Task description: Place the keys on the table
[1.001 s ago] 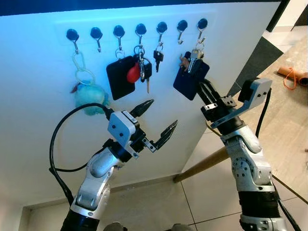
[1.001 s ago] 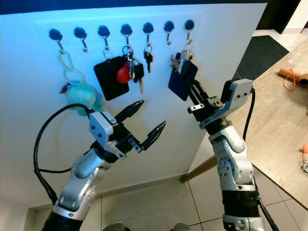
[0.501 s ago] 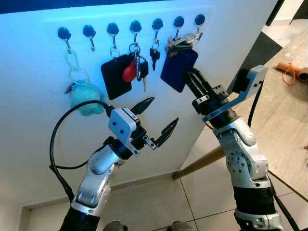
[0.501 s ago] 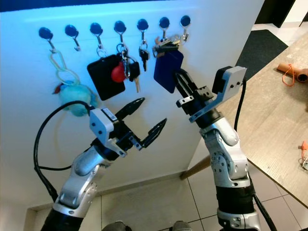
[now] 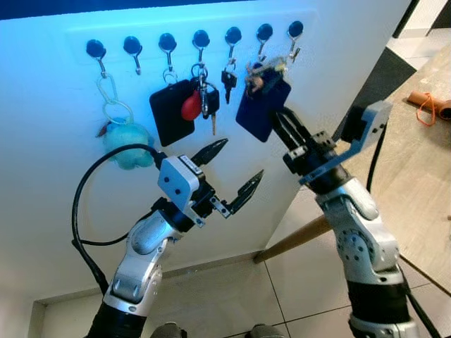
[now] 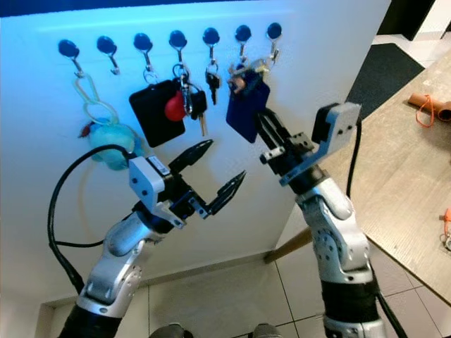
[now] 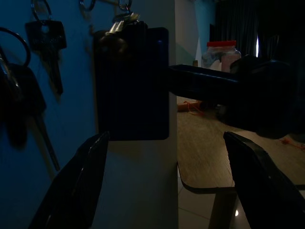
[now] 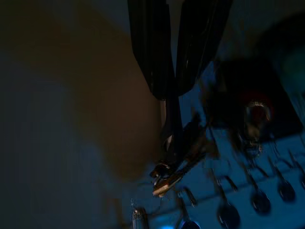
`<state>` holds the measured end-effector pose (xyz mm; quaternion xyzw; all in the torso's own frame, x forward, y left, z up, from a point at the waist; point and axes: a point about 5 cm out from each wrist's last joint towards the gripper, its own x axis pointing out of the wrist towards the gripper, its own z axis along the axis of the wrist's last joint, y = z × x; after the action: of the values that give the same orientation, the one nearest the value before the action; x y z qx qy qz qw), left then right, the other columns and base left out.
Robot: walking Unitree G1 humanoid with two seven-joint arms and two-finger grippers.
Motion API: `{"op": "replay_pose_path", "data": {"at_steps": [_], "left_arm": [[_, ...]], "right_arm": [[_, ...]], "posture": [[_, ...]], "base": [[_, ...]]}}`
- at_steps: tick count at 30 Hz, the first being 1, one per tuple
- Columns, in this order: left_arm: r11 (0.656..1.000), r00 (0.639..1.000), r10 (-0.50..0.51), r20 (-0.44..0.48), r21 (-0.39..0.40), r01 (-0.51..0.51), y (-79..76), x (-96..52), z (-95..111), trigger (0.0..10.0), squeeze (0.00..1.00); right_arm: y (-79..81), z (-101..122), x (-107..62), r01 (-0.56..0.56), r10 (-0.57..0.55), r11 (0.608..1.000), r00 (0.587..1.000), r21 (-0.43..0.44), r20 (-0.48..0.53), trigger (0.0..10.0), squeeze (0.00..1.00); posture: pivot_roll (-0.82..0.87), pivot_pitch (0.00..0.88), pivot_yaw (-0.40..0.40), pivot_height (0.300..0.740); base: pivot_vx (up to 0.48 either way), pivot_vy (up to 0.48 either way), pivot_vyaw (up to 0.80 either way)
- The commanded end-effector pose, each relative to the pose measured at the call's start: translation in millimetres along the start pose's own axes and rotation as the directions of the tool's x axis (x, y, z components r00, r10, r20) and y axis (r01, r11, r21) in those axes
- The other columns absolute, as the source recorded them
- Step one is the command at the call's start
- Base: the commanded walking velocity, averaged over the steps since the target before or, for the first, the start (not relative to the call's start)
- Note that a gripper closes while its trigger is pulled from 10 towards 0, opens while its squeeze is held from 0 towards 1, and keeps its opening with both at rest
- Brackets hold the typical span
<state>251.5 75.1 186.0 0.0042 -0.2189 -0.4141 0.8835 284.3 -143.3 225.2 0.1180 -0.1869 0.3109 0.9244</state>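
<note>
Gripping navy key fob [image 5: 262, 109], right gripper [image 5: 280, 121] jaws closed

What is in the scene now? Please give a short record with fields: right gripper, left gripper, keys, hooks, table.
right gripper: raised to the wall, fingers shut on the dark blue tag
left gripper: open, held in the air below the hanging keys, holding nothing
keys: bunch with the dark blue tag, lifted and tilted, ring still by the rightmost hook
hooks: seven in a row on the white wall
table: wooden table to the robot's right, an orange object on it
</note>
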Motion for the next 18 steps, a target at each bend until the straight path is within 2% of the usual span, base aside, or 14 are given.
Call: {"op": "replay_pose_path", "data": {"at_steps": [1, 2, 5, 9, 13, 18], "left_arm": [[1.000, 1.000, -0.023, 0.004, -0.001, 0.023, -3.0, 0.6, 2, 10.0, 0.00], [1.000, 1.000, -0.025, 0.005, -0.002, 0.025, -3.5, 0.7, 3, 10.0, 0.00], [1.000, 1.000, -0.027, 0.006, -0.003, 0.027, -3.7, 0.8, 3, 10.0, 0.00], [1.000, 1.000, -0.029, 0.006, -0.004, 0.029, -3.9, 0.8, 3, 10.0, 0.00], [0.999, 0.999, -0.034, 0.007, -0.004, 0.034, -4.2, 2.0, 3, 10.0, 0.00], [1.000, 1.000, -0.028, 0.006, 0.005, 0.028, -2.7, 1.9, 3, 10.0, 0.00]], "right_arm": [[5.9, -7, -4.3, -0.053, 0.054, 0.998, 0.997, 0.021, -0.053, 10.0, 0.00], [-1.1, -6, -10.6, -0.036, 0.036, 0.999, 0.997, 0.005, -0.072, 10.0, 0.00], [-11.5, -1, -15.9, -0.004, 0.004, 1.000, 0.998, -0.007, -0.068, 10.0, 0.00], [-18.2, 4, -18.5, 0.019, -0.019, 1.000, 0.999, 0.007, -0.045, 10.0, 0.00], [-26.9, 12, -22.3, 0.015, -0.015, 0.993, 1.000, 0.116, 0.002, 10.0, 0.00], [-31.5, 18, -20.4, 0.004, -0.012, 0.988, 0.999, 0.154, 0.046, 10.0, 0.00]], "posture": [[0.05, 0.096, -0.014, 0.740], [0.04, 0.096, -0.013, 0.740], [0.04, 0.095, -0.010, 0.740], [0.04, 0.094, -0.009, 0.740], [0.04, 0.093, -0.008, 0.740], [0.04, 0.091, -0.008, 0.740]], "base": [[0.000, 0.000, 0.00], [0.000, 0.000, 0.00], [0.000, 0.000, 0.00], [0.000, 0.000, 0.00], [0.000, 0.000, 0.00], [0.000, 0.000, 0.00]]}}
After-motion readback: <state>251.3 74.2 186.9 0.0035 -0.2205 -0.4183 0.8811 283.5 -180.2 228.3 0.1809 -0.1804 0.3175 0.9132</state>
